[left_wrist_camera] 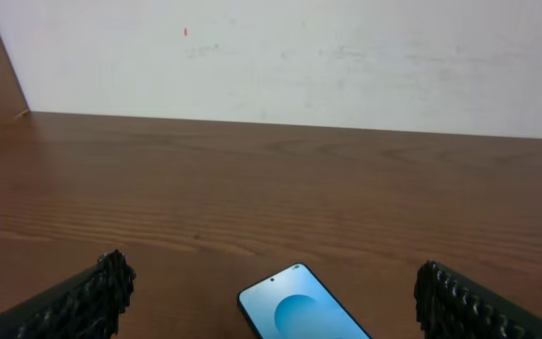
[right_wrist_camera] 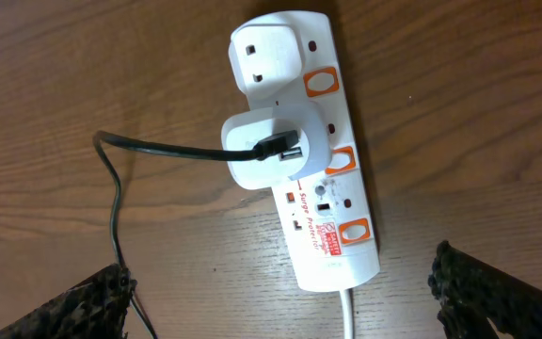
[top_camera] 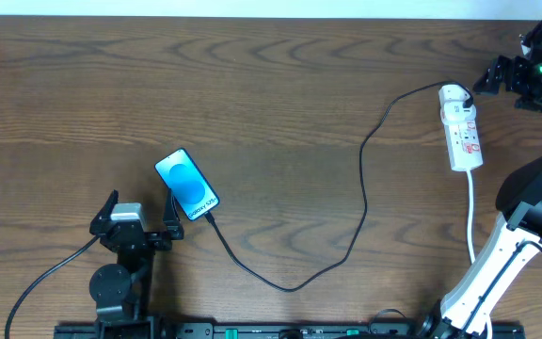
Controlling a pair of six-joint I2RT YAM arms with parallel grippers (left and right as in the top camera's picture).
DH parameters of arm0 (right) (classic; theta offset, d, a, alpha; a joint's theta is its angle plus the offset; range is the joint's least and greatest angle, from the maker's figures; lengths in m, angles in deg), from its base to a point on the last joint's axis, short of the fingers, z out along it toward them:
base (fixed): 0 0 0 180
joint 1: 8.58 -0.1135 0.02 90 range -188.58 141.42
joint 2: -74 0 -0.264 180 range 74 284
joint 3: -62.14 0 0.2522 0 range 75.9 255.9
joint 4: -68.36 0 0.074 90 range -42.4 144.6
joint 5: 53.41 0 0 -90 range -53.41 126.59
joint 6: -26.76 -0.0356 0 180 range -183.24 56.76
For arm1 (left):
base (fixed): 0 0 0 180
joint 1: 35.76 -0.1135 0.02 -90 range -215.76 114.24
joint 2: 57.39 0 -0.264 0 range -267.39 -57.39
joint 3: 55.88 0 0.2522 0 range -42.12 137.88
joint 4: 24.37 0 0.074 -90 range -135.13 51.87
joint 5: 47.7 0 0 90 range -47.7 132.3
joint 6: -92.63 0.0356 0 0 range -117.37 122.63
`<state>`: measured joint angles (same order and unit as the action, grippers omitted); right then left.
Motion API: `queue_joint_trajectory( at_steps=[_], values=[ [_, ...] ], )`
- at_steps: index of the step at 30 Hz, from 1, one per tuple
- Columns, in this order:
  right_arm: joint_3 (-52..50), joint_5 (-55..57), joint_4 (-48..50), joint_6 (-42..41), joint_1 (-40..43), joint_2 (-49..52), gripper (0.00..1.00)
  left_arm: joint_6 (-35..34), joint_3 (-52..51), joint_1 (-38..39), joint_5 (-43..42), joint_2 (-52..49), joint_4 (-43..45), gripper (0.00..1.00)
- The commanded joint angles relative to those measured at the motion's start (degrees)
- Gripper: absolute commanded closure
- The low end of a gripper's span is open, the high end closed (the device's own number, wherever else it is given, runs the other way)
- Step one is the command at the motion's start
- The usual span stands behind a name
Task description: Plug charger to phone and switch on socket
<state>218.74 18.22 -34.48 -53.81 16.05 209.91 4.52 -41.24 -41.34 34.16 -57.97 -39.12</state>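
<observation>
The charger cable (top_camera: 363, 184) was seen ending at the phone (top_camera: 187, 184), beside the left gripper (top_camera: 140, 209). Both grippers were spread wide, empty. Switching was judged next: the switch (right_wrist_camera: 343, 162) on the power strip (top_camera: 462, 127) was to be pressed by the right gripper (top_camera: 487, 83).

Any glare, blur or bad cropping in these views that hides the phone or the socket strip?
Overhead: even light, sharp, phone screen bright but not blown out, charger cable clear against the table. Left wrist: phone cut off by the bottom edge, soft sheen on the table, fingers dark. Right wrist: socket sharp and evenly lit, its print partly readable.
</observation>
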Motion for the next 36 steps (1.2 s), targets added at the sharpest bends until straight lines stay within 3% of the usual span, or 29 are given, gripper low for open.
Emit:
queue_joint_trajectory(
  at_steps=[1, 26, 36],
  values=[
    [1.1, -0.2, -0.1, -0.4, 0.0, -0.6, 0.01, -0.1, -0.7, -0.2, -0.3, 0.3, -2.4, 0.02],
    [1.1, -0.1, -0.1, -0.4, 0.0, -0.6, 0.01, -0.1, -0.7, -0.2, -0.3, 0.3, -2.4, 0.02],
    [1.1, 6.0, 2.1, -0.2, 0.0, -0.6, 0.01, -0.1, -0.7, -0.2, -0.3, 0.3, -2.4, 0.02]
  ],
)
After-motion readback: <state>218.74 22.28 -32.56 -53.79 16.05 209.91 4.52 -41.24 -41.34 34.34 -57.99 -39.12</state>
